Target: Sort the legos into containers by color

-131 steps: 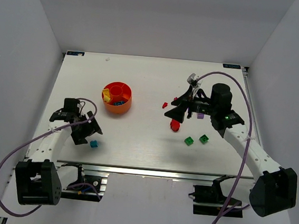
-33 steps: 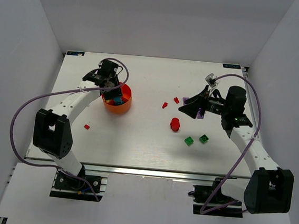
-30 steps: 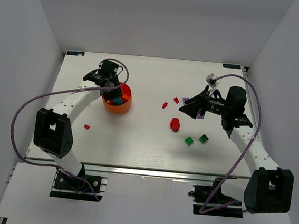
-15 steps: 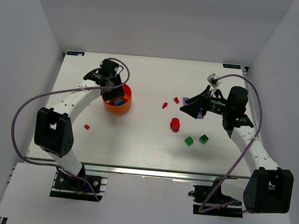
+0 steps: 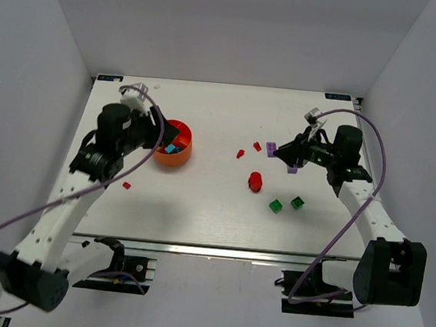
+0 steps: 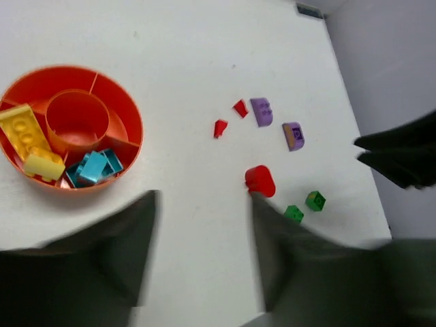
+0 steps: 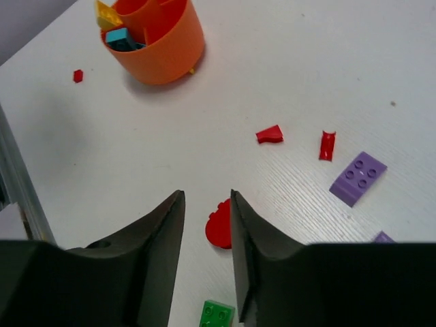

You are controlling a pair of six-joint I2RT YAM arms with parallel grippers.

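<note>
The orange dish (image 5: 181, 157) stands left of centre, with yellow bricks (image 6: 18, 127) and teal bricks (image 6: 95, 166) in its wedge sections. On the table lie a red rounded piece (image 5: 255, 182), two green bricks (image 5: 276, 206), two small red pieces (image 5: 240, 153) and two purple pieces (image 6: 261, 111). My left gripper (image 5: 161, 132) hangs raised beside the dish, open and empty. My right gripper (image 5: 282, 151) hovers above the table near a purple piece (image 5: 292, 169). Its jaws are open with a narrow gap and nothing in them. The red rounded piece (image 7: 219, 223) shows beyond that gap.
A tiny red piece (image 5: 126, 186) lies alone in front of the dish, near the left arm. The table has grey walls on three sides. The right arm's dark wrist (image 6: 402, 157) shows at the right of the left wrist view.
My left gripper has risen and drawn back from over the dish, leaving a teal brick inside. The right gripper's jaws have narrowed while it stayed near the purple piece.
</note>
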